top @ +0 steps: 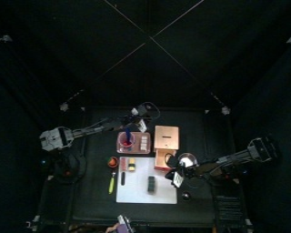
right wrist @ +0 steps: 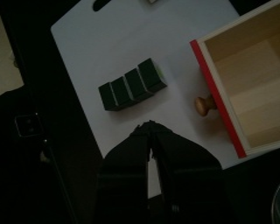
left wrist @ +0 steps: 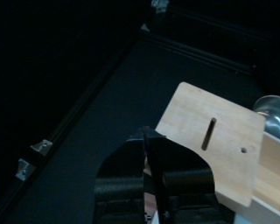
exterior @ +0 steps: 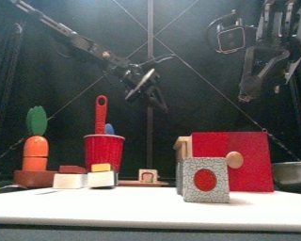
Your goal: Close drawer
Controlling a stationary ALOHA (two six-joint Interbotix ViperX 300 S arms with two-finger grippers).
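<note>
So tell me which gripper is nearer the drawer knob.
Right. The right gripper hangs just off the open drawer's knob; the left gripper sits behind the box, at its far side.

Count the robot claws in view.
2. The left claw hangs near the wooden box; the right claw hovers over the white sheet beside the open drawer. None seem hidden.

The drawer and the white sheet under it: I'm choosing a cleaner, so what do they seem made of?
The drawer looks like unfinished light wood: pale tan walls with faint grain, a red-painted front and a turned wooden knob. The white sheet looks like smooth matte plastic or coated board; its even, flat surface leaves that open.
</note>
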